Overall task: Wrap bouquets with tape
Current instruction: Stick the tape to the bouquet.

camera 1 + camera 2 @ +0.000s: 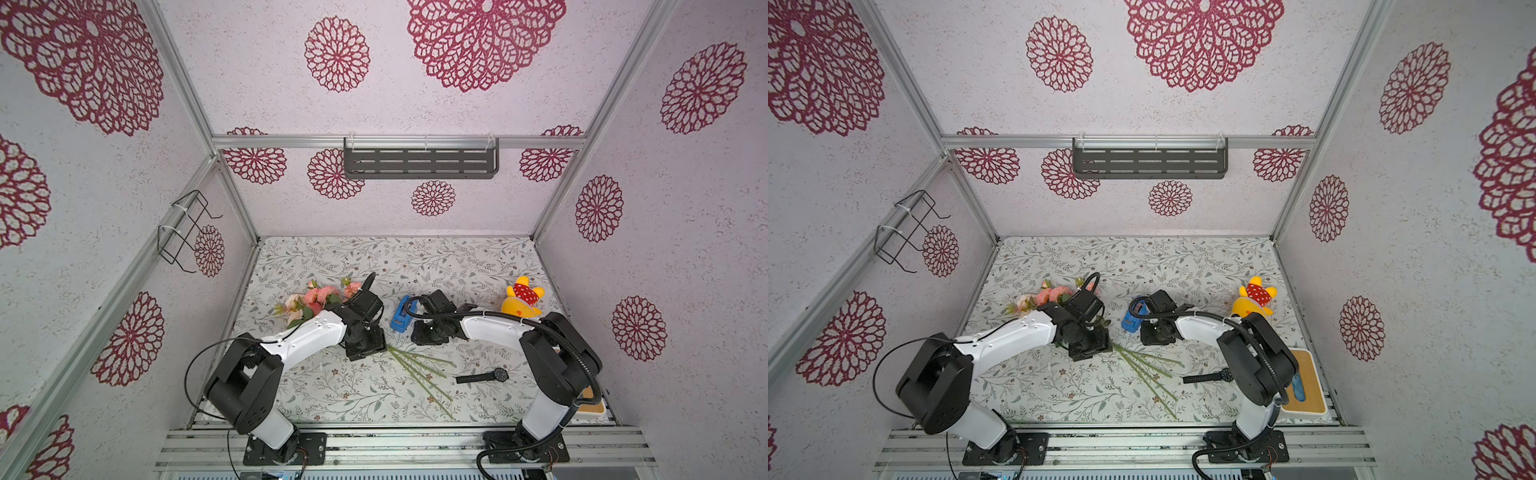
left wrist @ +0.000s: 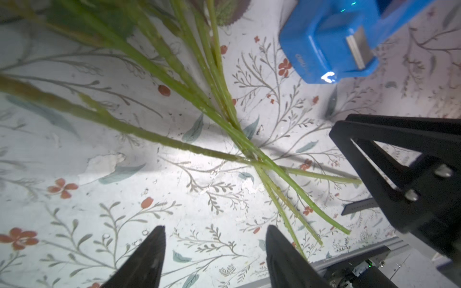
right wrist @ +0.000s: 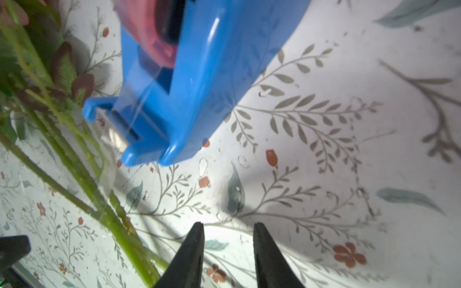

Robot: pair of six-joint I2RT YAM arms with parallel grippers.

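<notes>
The bouquets lie as one bunch on the tablecloth: pink and peach blooms at the left, green stems fanning toward the front. The stems cross at one spot. The blue tape dispenser stands between the arms, its reddish-cored roll inside. My left gripper hangs open over the stems, nothing between its fingers. My right gripper is open and holds nothing, just in front of the dispenser.
A black wristwatch lies front right of the stems. A yellow plush toy sits at the right edge. A wood-topped tray stands at the front right corner. A grey shelf hangs on the back wall.
</notes>
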